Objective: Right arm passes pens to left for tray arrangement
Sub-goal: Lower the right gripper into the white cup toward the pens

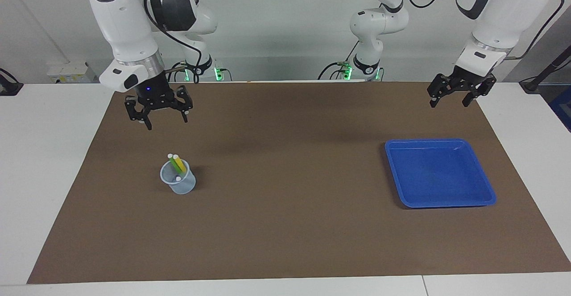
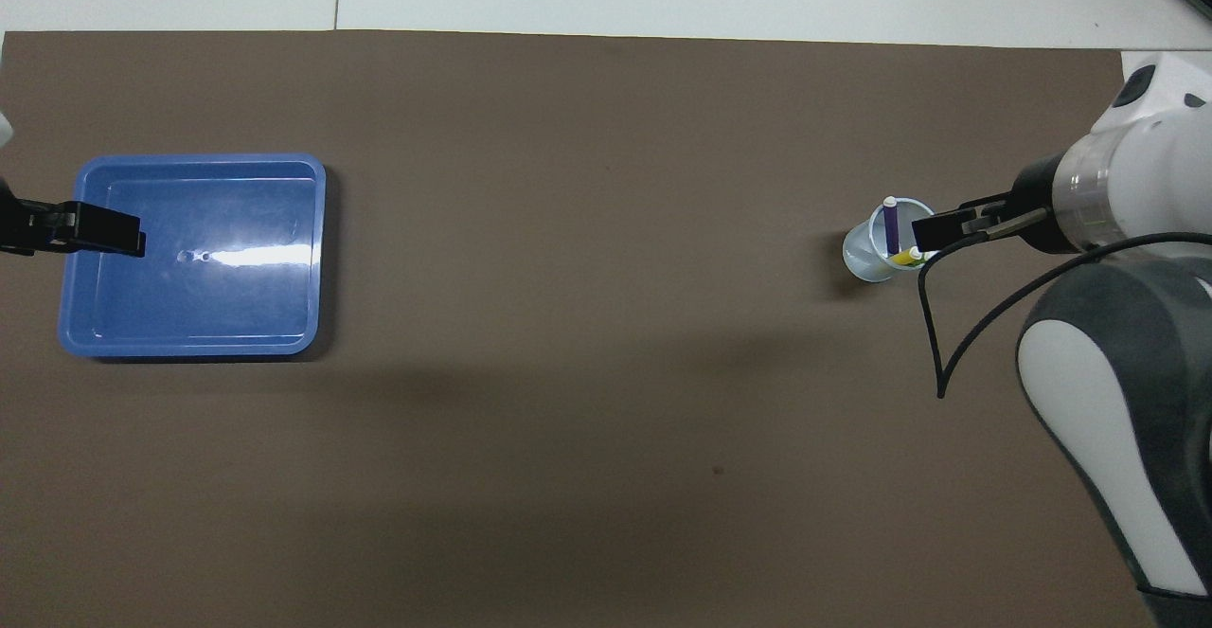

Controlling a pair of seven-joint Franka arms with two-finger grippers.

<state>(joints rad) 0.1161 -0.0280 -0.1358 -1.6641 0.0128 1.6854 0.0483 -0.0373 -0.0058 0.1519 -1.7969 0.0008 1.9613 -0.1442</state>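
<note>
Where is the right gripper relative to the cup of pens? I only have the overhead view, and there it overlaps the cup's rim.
Observer: In the facing view the right gripper hangs in the air, clear of the cup and touching no pen.
Operator: Are its fingers open?
Observer: Yes, spread wide, holding nothing.
Operator: I can make out a purple and a yellow pen. Any more?
Observer: A green pen leans against the yellow pen in the cup.
Operator: The left gripper barely shows at my frame's edge, over the tray.
Observer: The left gripper is open and empty, raised high above the blue tray.
</note>
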